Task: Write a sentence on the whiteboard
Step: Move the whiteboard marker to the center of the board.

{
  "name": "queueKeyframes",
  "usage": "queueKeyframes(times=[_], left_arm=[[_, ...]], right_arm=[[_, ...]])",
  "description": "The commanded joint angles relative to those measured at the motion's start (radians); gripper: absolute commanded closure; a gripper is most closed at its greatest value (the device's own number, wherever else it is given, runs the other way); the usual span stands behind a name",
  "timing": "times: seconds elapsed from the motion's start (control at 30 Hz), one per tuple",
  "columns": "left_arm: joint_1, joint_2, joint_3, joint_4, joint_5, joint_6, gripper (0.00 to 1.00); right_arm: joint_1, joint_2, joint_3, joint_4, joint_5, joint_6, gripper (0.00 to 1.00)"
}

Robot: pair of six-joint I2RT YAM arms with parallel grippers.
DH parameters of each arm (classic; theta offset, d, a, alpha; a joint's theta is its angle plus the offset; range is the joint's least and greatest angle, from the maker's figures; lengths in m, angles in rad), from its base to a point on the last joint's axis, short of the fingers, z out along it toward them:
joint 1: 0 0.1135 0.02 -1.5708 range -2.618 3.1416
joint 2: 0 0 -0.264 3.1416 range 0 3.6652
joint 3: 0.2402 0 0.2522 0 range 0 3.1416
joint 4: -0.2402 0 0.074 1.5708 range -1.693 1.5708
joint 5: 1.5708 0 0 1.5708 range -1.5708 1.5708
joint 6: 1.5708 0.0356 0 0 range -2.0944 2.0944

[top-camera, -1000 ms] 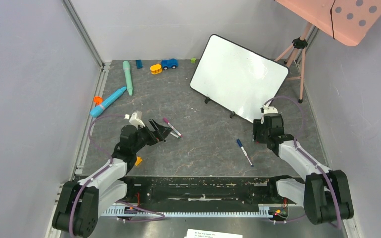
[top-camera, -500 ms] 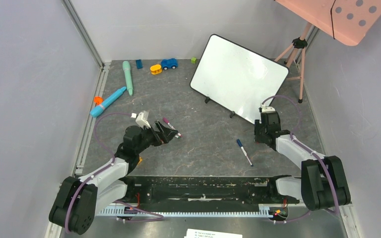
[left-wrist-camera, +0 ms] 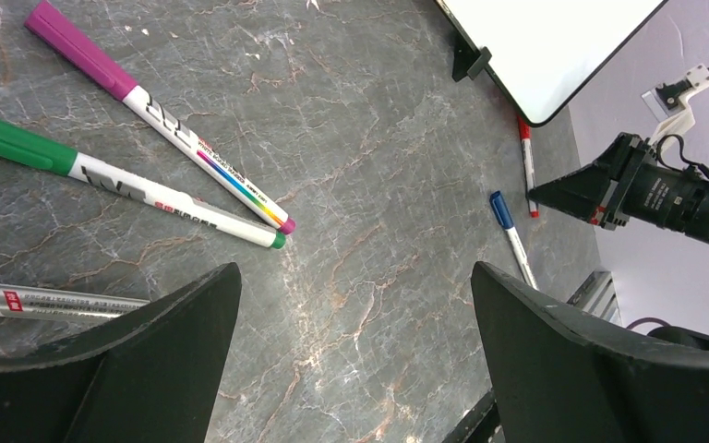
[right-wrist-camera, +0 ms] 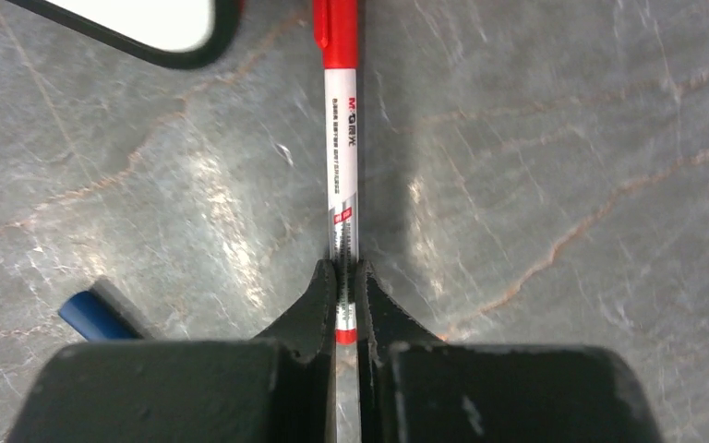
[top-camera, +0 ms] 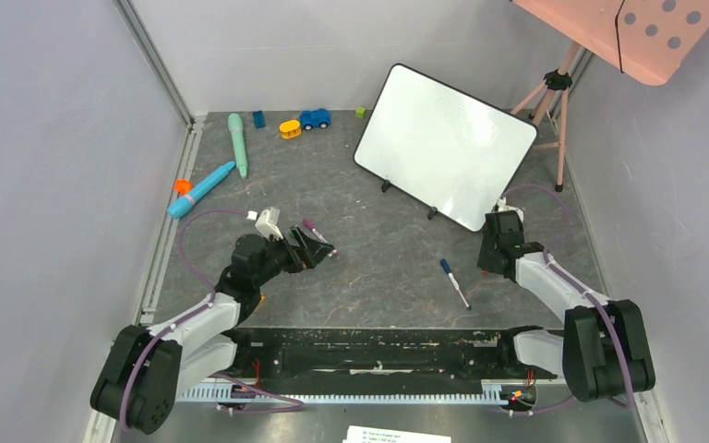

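Whiteboard: the whiteboard [top-camera: 443, 148] stands tilted on its small black feet at the far right of the surface [top-camera: 378, 268], its face turned toward the arms, which we judge suits writing from the near side.
Sentence: we see no writing on the board, so we judge the task is at its opening step.
Red marker: the red marker [right-wrist-camera: 342, 157] lies flat on the surface, its capped end just beside the board's near corner.
Right tool: the right tool [right-wrist-camera: 346, 277] is clenched on the red marker, pinching the barrel near its tail end; we reckon this leaves the capped tip free.
Right arm pose: stretched forward and low, wrist pointed down at the surface beside the board's near corner.
Left tool: the left tool [left-wrist-camera: 353, 277] is spread wide and grasps nothing.
Left arm pose: reaching forward at mid-left, low over the purple marker [left-wrist-camera: 148, 101] and green marker [left-wrist-camera: 120, 180].
Blue marker: the blue marker [top-camera: 454, 281] lies near the right tool, untouched.
Next need: in our judgement the cap must come off, and the free left tool is placed to help.
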Motion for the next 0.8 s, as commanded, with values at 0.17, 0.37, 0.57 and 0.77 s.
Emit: queueKeyframes(times=[0.17,0.37,0.57,0.77], left_arm=[[-0.012,-0.004,0.025,0.050,0.017,-0.013,0.00],[-0.023,0.001,0.022,0.072,0.026,-0.017,0.00],[-0.047,0.015,0.009,0.125,0.063,0.003,0.00],[-0.109,0.091,0.025,0.185,-0.001,0.067,0.00]], right_arm=[[0.001,-0.103,0.028,-0.176,-0.004,0.113,1.00],[0.001,-0.143,0.012,-0.177,-0.073,0.097,0.99],[-0.001,-0.182,0.013,-0.157,-0.063,0.055,0.24],[-0.004,-0.340,-0.007,-0.024,-0.062,0.022,0.22]])
